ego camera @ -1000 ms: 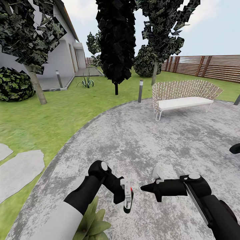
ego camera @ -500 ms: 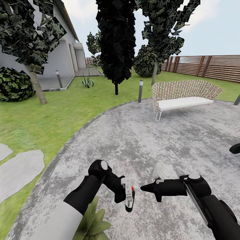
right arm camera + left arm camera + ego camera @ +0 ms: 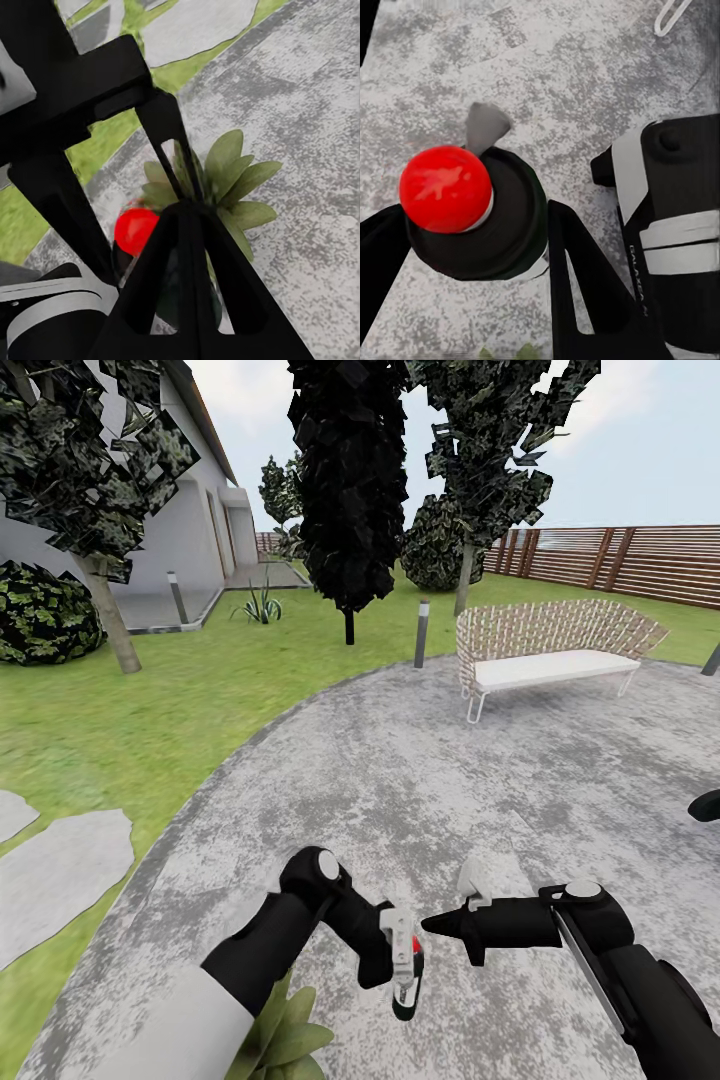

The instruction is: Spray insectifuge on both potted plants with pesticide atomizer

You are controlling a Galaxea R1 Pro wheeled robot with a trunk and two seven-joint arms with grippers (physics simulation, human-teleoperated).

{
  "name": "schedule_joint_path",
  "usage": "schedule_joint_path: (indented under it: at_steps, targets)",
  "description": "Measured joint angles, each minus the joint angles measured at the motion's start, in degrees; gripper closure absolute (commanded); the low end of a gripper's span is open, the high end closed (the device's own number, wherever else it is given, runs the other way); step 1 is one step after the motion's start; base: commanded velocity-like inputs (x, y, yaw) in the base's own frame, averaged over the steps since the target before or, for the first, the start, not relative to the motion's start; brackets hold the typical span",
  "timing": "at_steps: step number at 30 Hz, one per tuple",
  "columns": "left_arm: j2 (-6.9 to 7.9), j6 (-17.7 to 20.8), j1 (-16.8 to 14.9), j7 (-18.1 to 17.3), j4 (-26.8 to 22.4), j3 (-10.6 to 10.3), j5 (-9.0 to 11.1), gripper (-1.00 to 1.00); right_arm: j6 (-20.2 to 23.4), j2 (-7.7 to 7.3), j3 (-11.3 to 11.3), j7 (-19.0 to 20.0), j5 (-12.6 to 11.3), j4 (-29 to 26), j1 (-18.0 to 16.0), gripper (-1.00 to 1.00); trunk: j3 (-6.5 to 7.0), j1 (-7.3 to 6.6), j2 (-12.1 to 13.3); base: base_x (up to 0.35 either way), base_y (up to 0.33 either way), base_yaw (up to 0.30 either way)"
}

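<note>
**Bottle held over the gravel**

My left hand [image 3: 405, 970] is closed around the pesticide atomizer [image 3: 472, 214], bottle hanging down above the gravel patio [image 3: 420, 760]. My right hand [image 3: 432, 925] points across at it, fingers pressed together, holding nothing. One potted plant [image 3: 285, 1035] sits under my left arm.

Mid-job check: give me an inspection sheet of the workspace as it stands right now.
Surface: grey gravel patio, bordered by lawn.
Job's things: pesticide atomizer in the left claw, red-capped top seen in the left wrist view; one potted plant under the left arm, also in the right wrist view.
Clutter: nothing seen.
Grippers: left claw shut on the atomizer; right claw shut, empty.
Cables: nothing seen.
Surroundings: white bench, wooden fence, stepping stones, trees, house.
</note>
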Motion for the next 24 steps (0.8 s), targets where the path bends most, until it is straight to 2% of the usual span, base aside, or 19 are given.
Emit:
schedule_joint_path:
  at_steps: [2,5,24]
  targets:
    - [0.00,1.8,0.0,0.2,0.0,-1.2,0.0,1.00,0.0,0.01,0.0,0.0,0.0,0.0,0.0,1.00,0.00,0.00,0.0,0.000,0.000,0.000]
    - [0.00,2.6,0.0,0.3,0.0,-1.6,0.0,1.00,0.0,0.00,0.0,0.0,0.0,0.0,0.0,1.00,0.00,0.00,0.0,0.000,0.000,0.000]
    - [0.00,2.9,0.0,0.3,0.1,-1.7,0.0,1.00,0.0,-0.08,0.0,0.0,0.0,0.0,0.0,1.00,0.00,0.00,0.0,0.000,0.000,0.000]
